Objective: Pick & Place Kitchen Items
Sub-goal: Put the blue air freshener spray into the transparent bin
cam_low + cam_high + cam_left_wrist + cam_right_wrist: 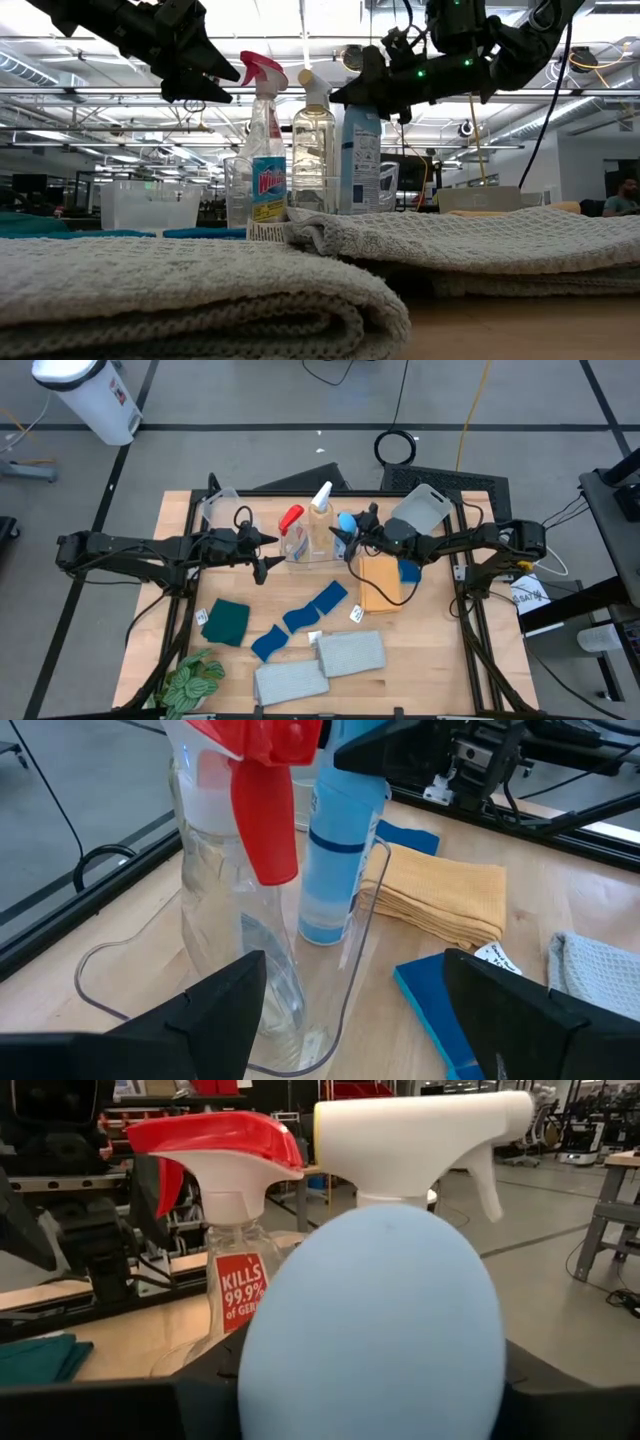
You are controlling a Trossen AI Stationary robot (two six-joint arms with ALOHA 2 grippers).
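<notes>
Three bottles stand together in a clear plastic tub (300, 552) near the middle of the table's (440, 660) far half: the red-trigger bottle (291, 520), the white-trigger bottle (321, 500) and the blue-capped bottle (346, 523).

The right gripper (350, 538) is at the blue-capped bottle, its fingers standing on either side of the pale blue cap. In the right wrist view that cap fills the space between the fingers. Whether they press on it or stand just clear I cannot tell.

The left gripper (266, 550) hovers just beside the tub on its left side. Its fingers (215, 1010) are spread wide and hold nothing, pointing at the red-trigger bottle.

Just right of the tub lies a folded orange cloth (382, 582), with a blue sponge (408, 572) at its right edge. A grey plastic tub (420, 510) sits behind them toward the far right corner, and another clear tub (222, 510) stands toward the far left.

Nearer the front, three blue cloth pieces (325, 600) lie in a slanting row. A teal cloth (227, 622) lies to their left. Two grey folded towels (350, 653) rest side by side near the front edge. A green leafy plant (193, 682) sits at the front left corner.
</notes>
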